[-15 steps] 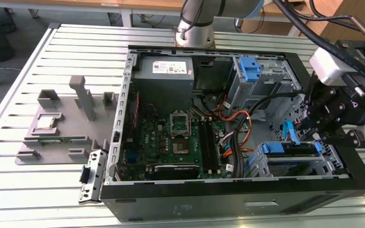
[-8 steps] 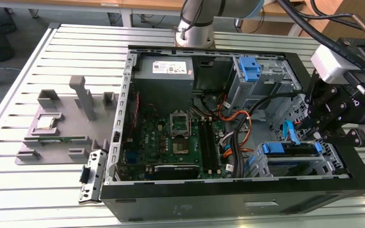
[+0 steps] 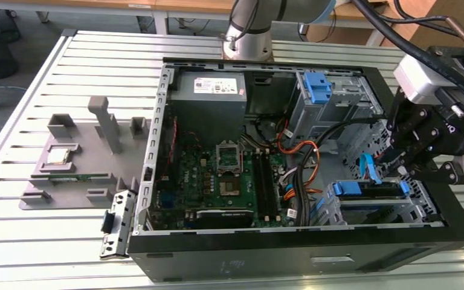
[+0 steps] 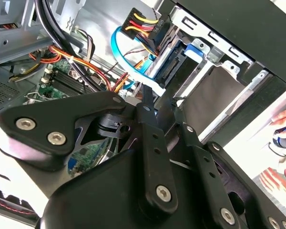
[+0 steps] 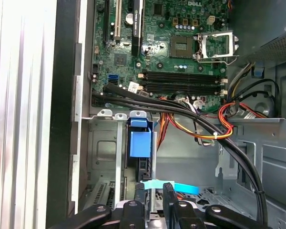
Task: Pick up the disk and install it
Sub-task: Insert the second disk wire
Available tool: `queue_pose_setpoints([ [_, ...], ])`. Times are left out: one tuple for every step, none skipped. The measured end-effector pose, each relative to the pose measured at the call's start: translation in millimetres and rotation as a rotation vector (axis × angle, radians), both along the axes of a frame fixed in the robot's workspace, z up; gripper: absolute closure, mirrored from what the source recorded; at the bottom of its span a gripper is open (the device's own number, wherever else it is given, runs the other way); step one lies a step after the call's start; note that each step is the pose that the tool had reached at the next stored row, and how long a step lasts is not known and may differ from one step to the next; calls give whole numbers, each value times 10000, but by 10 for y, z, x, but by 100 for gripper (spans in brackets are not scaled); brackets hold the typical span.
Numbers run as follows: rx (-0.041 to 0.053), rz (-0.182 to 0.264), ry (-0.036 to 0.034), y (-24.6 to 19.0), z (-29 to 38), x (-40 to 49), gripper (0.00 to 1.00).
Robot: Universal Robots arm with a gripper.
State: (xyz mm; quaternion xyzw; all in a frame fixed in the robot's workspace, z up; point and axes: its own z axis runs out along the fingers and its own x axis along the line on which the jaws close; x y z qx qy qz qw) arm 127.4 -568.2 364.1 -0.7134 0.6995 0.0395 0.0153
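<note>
Open black steel computer case (image 3: 296, 257) lying on its side on the slotted aluminium worktop (image 3: 95, 60), seen as I work over it.

My black gripper (image 3: 413, 169) hangs over the drive cage at the case's front corner, the corner farthest from the grey power-supply box (image 3: 208, 87). It is partly open.

The disk (image 3: 369, 188), a flat silver metal drive in a blue plastic carrier frame, is not in my grasp. It stands on edge inside that drive cage, just beside my gripper (image 5: 152, 191), and the first wrist view shows the blue tab of the disk (image 5: 139, 143) facing the motherboard. A pale blue flat data cable (image 5: 181, 187) crosses the cage close to the gripper tips.

Step in hand, as I judge it: the install, at or near its end, since the disk already sits between the cage walls. Finishing would call for a straight push along the cage rails, kept clear of the pale blue cable and the orange wire bundle (image 3: 304, 151).

Count: one disk, one gripper, one power-supply box, one bare blue plastic bracket (image 3: 318, 87) in the case's other bay, beside the power supply.
</note>
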Motion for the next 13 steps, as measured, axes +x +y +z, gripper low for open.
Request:
queue_pose_setpoints([
  [1,0,0,7,-1,0,70],
  [1,0,0,15,-2,0,70],
  [1,0,0,23,-3,0,70],
  [1,0,0,34,-4,0,70],
  [2,0,0,46,-6,0,70],
  [3,0,0,58,-7,0,70],
  [3,0,0,70,-8,0,70],
  [4,0,0,82,-9,0,70],
  [6,0,0,92,-11,0,70],
  [8,0,0,102,-12,0,70],
  [6,0,0,113,-12,0,70],
  [7,0,0,122,-13,0,70],
  [7,0,0,134,-15,0,70],
])
